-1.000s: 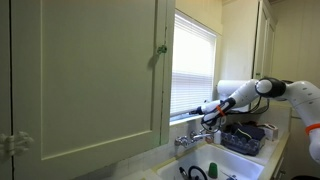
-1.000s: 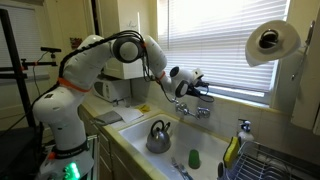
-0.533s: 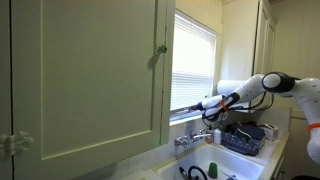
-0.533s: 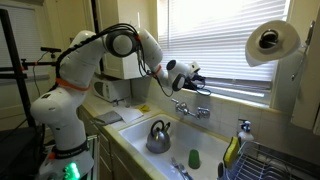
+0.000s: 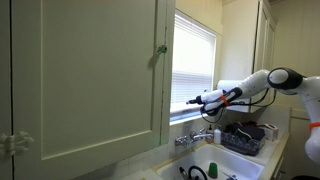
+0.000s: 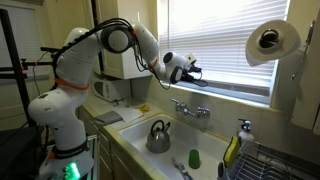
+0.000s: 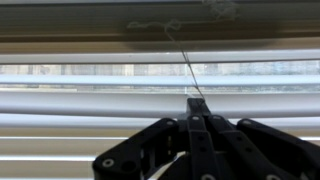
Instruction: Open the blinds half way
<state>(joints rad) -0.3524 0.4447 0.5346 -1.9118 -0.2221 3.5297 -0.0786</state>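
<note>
- White slatted horizontal blinds (image 7: pixel 90 100), lowered; my black gripper (image 7: pixel 197 106) appears pinched shut on their thin cord (image 7: pixel 181 62).
- Risk: the cord slips free if pulled askew.

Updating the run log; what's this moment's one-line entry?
gripper: shut on thin cord | blinds: down | task: not yet half open
</note>
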